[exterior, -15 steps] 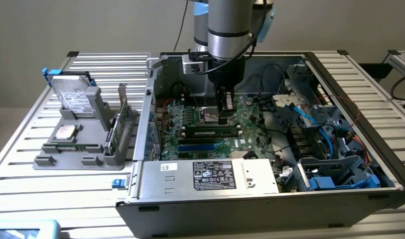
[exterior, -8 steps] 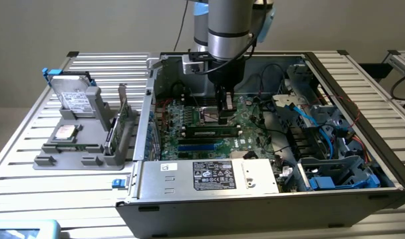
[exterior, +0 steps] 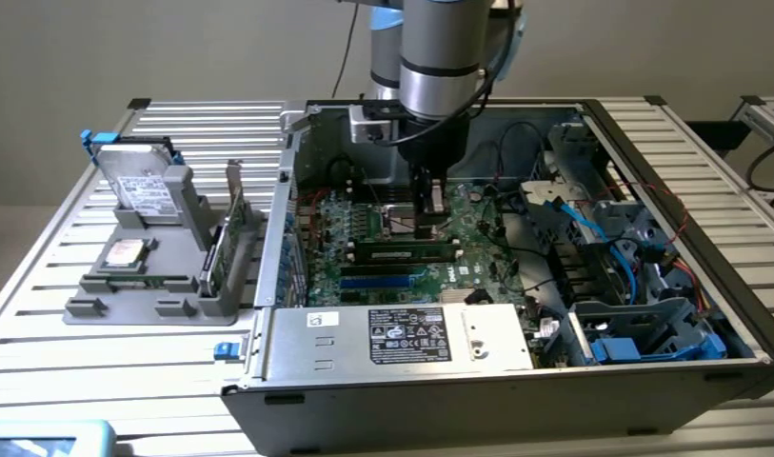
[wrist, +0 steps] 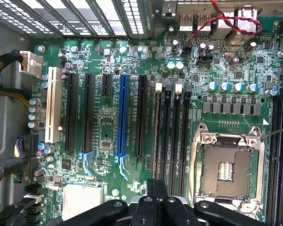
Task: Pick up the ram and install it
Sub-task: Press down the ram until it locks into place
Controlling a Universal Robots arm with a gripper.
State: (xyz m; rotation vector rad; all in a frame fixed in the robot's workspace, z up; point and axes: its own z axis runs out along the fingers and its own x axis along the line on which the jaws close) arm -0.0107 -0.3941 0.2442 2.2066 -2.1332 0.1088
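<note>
a plain grey wall stands behind a slatted metal table (exterior: 56, 314), and on the table lies an open pc case (exterior: 691, 152) with its side off.

the gripper (exterior: 427, 224) is down inside the case, low over the board (exterior: 361, 228). in the wrist view its fingers (wrist: 146, 207) are pressed together, and we see nothing clamped between them – so it is closed and carries nothing.

just in front of the gripper, in the exterior view, the ram (exterior: 406, 253) stands on edge in a black slot, its white label facing the camera. it looks level along the slot. we cannot tell whether the fingertips touch its top edge or hang a little above it.

around that spot the wrist view gives the memory slots (wrist: 172, 136), the bare cpu socket (wrist: 226, 167) beside them and a blue slot (wrist: 122, 117) further off.

toward the exterior view's left, outside the case, a grey rack (exterior: 132, 286) holds a hard drive (exterior: 146, 186) and a green card (exterior: 228, 238).

as we judge it, the pick-up is done and the ram is in its slot – what we cannot confirm is whether it is pushed fully home and the end latches have shut, since they are too small to read.
</note>
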